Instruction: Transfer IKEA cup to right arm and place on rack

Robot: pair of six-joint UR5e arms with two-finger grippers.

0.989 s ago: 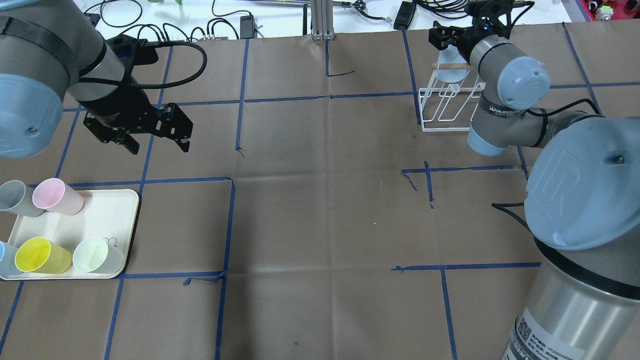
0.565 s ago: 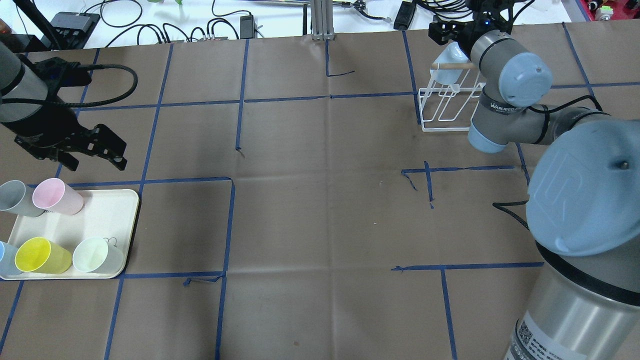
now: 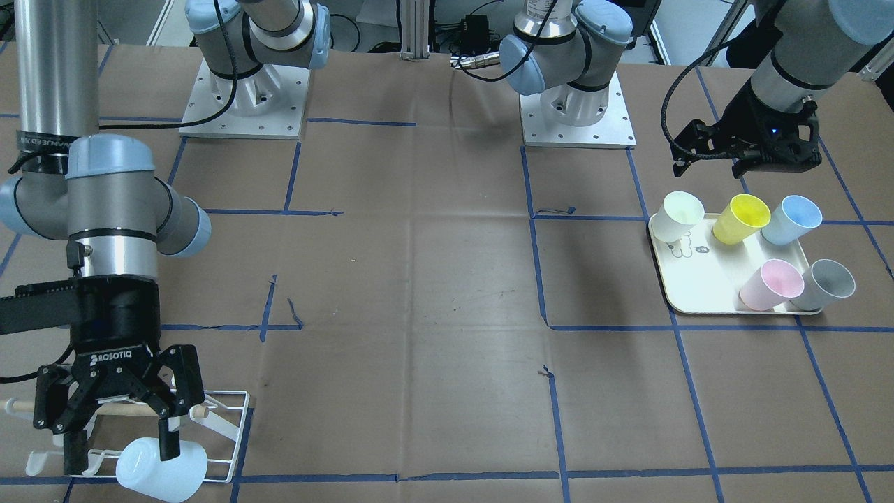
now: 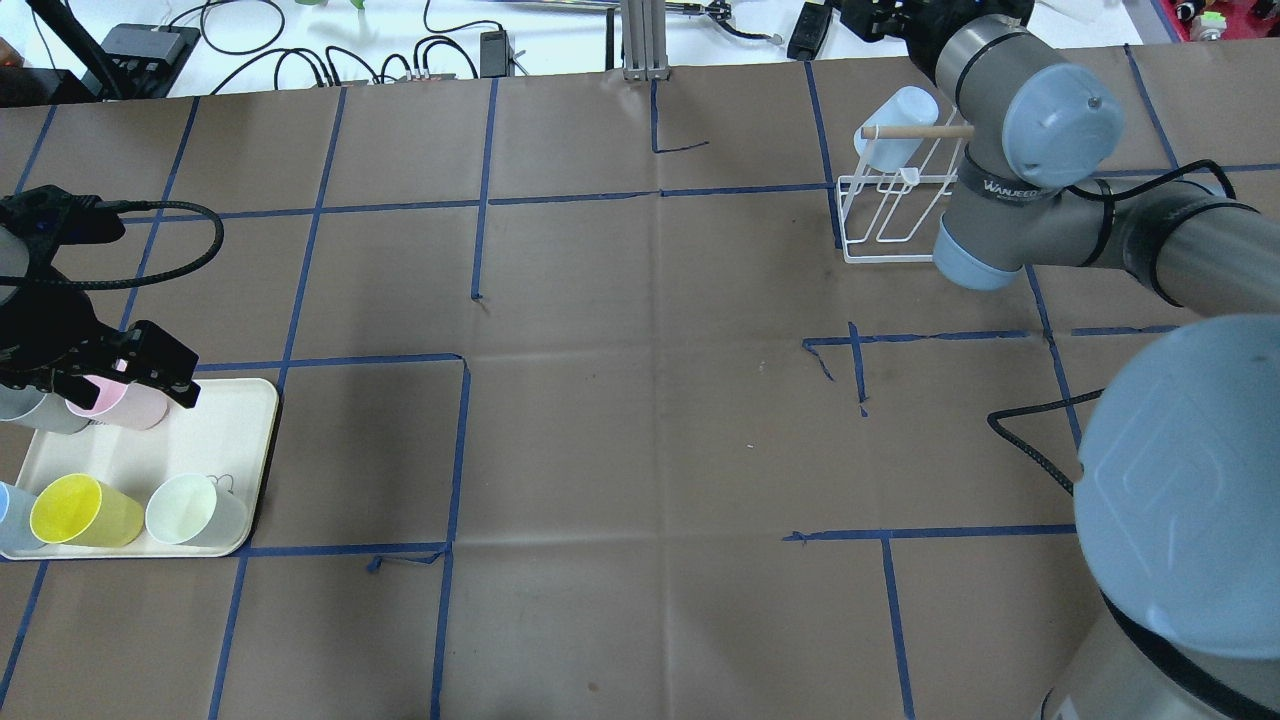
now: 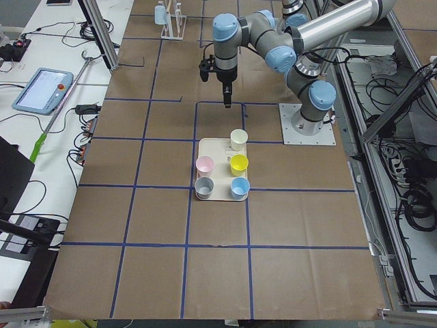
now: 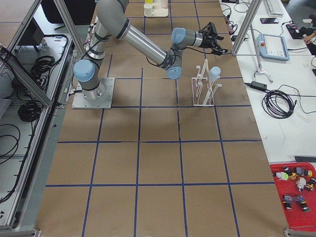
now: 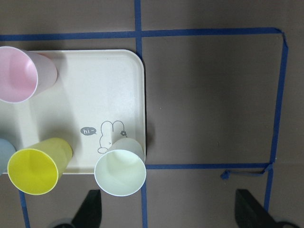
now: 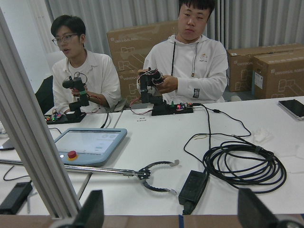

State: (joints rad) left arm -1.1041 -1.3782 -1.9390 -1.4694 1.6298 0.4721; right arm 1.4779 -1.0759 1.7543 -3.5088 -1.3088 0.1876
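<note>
Both arms have shifted: the left gripper (image 3: 710, 165) has swung from open table to above the tray (image 3: 691, 304), and the right gripper (image 3: 120, 450) has drawn back from the rack (image 4: 880, 238). Its fingers are spread and empty. The blue cup (image 4: 898, 112) hangs tilted on the rack by the dowel (image 4: 915, 131), clear of those fingers. The left gripper is also spread wide and holds nothing, over the tray corner by the white cup (image 7: 120, 172). This placement looks finished, and a fresh pick seems to be starting. Next, the left fingers must drop astride one cup without knocking its neighbours.
</note>
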